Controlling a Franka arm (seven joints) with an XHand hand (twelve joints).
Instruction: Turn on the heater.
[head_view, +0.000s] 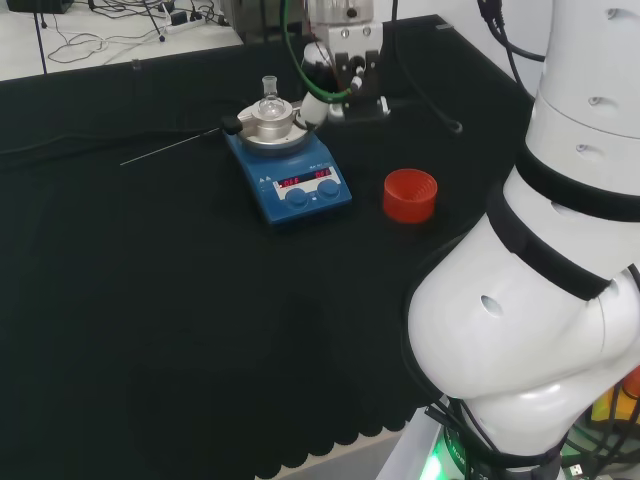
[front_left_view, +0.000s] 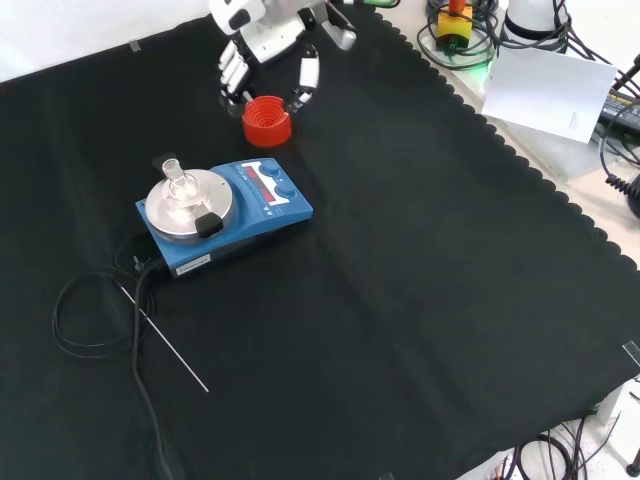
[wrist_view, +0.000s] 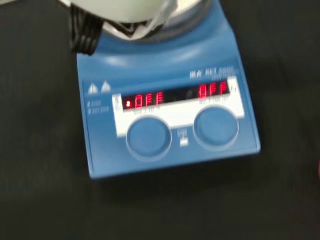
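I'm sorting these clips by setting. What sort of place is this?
Probably a chemistry lab bench set up for robot trials: a blue heater with a small glass flask on its plate, a red ring stand beside it, and black cloth over the bench.

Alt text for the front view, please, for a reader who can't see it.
A blue heater with two knobs and a red lit display sits on black cloth, a small glass flask on its round metal plate. By it, the hand hangs with relaxed fingers well above the table, in line with a red ribbed ring farther back.
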